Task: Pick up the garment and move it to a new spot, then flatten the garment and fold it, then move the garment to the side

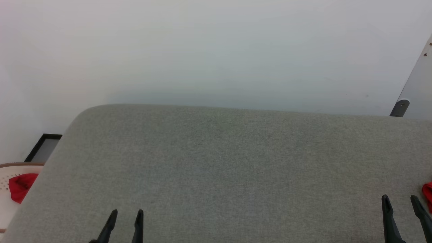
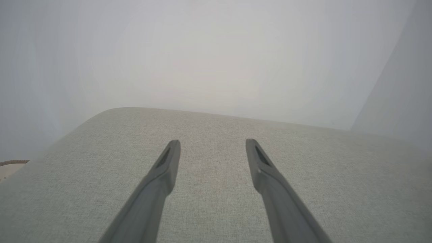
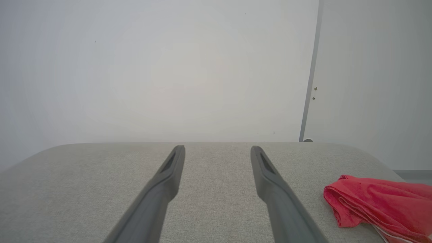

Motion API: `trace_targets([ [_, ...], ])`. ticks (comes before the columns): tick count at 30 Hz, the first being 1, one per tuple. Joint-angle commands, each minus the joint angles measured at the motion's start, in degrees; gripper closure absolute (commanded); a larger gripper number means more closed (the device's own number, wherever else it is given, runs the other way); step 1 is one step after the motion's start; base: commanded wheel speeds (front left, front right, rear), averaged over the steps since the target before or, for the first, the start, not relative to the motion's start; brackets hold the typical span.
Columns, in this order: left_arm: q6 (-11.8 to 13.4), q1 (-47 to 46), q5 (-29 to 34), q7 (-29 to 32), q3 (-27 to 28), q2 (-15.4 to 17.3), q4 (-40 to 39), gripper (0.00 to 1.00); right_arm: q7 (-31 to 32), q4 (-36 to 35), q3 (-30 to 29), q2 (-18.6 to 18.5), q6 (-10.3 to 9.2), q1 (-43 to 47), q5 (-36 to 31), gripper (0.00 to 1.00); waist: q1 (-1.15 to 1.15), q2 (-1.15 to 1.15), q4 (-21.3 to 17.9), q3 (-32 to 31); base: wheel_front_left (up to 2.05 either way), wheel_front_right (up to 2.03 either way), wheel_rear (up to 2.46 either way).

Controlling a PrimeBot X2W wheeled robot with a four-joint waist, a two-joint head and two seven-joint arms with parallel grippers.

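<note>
The garment (image 3: 378, 202) is a folded red bundle on the grey cushion (image 3: 84, 189), with a thin strip of white at its lower edge. It lies to the right of my right gripper (image 3: 218, 147), apart from the fingers. In the head view only a red sliver of the garment (image 1: 428, 199) shows at the right border, just beside my right gripper (image 1: 399, 197). That gripper is open with nothing between its fingers. My left gripper (image 1: 127, 212) is low on the left over bare cushion. Its wrist view shows the left gripper (image 2: 213, 141) open and holding nothing.
The grey cushion (image 1: 219, 162) has a rounded far-left corner and a white wall behind it. Off its left edge stands a pale basket (image 1: 5, 202) with a small red cloth (image 1: 20, 187) in it, and a dark frame (image 1: 42, 148) lies behind that. A grey post (image 1: 400, 108) rises at the far right.
</note>
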Motion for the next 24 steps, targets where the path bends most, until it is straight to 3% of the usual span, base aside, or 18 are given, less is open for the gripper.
trace_targets([
  [1, -0.3, -0.1, -0.02, 0.01, 0.0, -0.17, -0.17, 0.0, 0.17, -0.25, -0.31, 0.18, -0.07, 0.19, -0.04, 0.0, 0.0, 0.0, -0.06, 0.02, 0.0, 0.0, 0.0],
  [21, -0.35, 0.45, -1.02, 0.01, 0.64, -0.59, 0.13, 0.0, -0.06, 0.47, -0.19, 1.45, -0.07, -1.01, 1.19, 0.0, 0.0, 0.0, -0.65, -0.09, 0.0, 0.0, 0.0],
  [22, -0.16, 0.17, -0.94, 0.01, 0.59, -0.61, 0.17, 1.0, 0.15, 0.46, -0.03, 1.18, 0.0, -0.54, 1.16, 1.0, 0.0, 0.0, -0.66, -0.1, 0.0, 0.0, 0.0],
  [24, -0.15, 0.39, -1.06, 0.1, 0.46, -0.86, 1.24, 1.0, 0.25, 1.62, 0.11, 1.36, 0.0, -0.16, 1.29, 1.0, 0.0, 0.0, -0.67, -0.09, 0.0, 0.0, 0.0],
])
